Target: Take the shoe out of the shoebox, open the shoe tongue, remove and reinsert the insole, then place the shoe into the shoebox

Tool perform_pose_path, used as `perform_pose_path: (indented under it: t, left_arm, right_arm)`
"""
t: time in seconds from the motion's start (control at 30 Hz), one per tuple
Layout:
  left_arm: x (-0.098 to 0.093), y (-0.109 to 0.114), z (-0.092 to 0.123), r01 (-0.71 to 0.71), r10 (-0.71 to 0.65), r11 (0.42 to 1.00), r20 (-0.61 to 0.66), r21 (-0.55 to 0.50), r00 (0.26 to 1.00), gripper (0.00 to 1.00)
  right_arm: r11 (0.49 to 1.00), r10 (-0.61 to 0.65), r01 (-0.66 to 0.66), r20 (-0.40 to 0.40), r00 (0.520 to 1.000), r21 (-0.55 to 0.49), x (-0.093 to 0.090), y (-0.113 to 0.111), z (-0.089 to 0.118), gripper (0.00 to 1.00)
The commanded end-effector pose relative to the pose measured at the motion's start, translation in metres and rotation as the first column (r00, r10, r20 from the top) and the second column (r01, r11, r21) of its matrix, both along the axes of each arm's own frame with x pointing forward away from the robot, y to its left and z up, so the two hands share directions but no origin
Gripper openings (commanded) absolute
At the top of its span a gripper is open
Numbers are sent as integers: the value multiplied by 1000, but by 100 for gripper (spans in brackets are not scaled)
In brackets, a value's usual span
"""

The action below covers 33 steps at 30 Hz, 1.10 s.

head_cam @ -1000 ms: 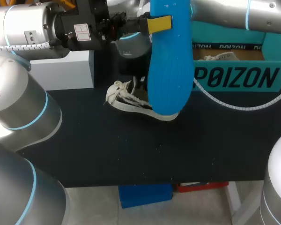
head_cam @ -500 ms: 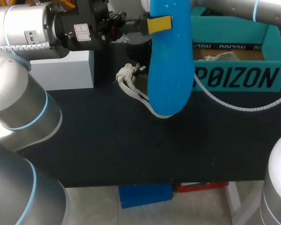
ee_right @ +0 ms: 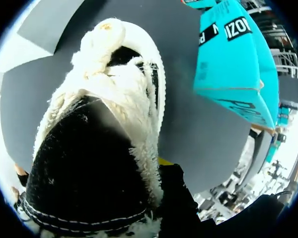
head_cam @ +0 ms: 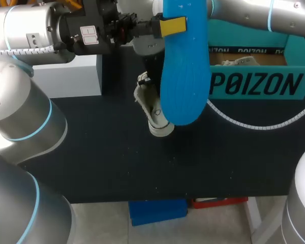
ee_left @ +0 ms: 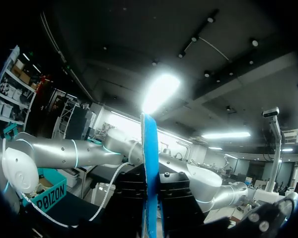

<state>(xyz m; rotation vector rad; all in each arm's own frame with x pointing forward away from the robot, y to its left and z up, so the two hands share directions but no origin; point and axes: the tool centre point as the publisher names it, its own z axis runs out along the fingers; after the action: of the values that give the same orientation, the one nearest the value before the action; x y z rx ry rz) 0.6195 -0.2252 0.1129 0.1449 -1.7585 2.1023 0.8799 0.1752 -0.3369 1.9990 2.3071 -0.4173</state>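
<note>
Far left: white box point(head_cam: 66, 76) on the table, well clear of the work. Left gripper point(head_cam: 172, 25) clamped on blue insole point(head_cam: 185, 71), held upright above the mat point(head_cam: 142, 168). Left wrist view only: insole point(ee_left: 150, 168) edge-on, a thin strip pinched between dark fingers. Just left of and below the insole: shoe point(head_cam: 152, 109), heel toward the near edge, right gripper point(head_cam: 151, 63) closed at its tongue. Right wrist view only: black tongue and fluffy white laces of shoe point(ee_right: 104, 124), one yellow fingertip point(ee_right: 164, 161) at the collar. Right: teal shoebox point(head_cam: 290, 61) at the table's back edge, well apart from the shoe, second shoe point(head_cam: 239, 62) inside. Cable point(head_cam: 234, 119) looped in front of the shoebox. Bare mat toward the near edge.
</note>
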Motion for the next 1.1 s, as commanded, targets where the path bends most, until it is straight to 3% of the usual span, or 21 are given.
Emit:
perform_pose_path:
  t: [0.03,0.37,0.73,0.77,0.8,0.93,1.1]
  left_arm:
    - [0,-1,0,-2,2,1000,0,-1,1000,0]
    - [0,-1,0,-2,2,1000,0,-1,1000,0]
    - [0,-1,0,-2,2,1000,0,-1,1000,0]
    - [0,-1,0,-2,2,1000,0,-1,1000,0]
    - [0,-1,0,-2,2,1000,0,-1,1000,0]
    - [0,-1,0,-2,2,1000,0,-1,1000,0]
    - [0,-1,0,-2,2,1000,0,-1,1000,0]
  right_arm:
    - [933,-361,361,28,932,14,4,4,-20,0]
    - [951,-309,309,24,951,-7,9,9,-59,0]
    - [971,-237,238,32,971,-20,7,4,-80,0]
    - [971,-237,238,36,971,-27,7,2,-80,30]
    - [971,-235,236,38,971,-27,5,1,-79,97]
    - [967,-254,254,60,965,11,3,-7,-65,100]
    - [932,-316,302,39,948,202,0,-14,-35,100]
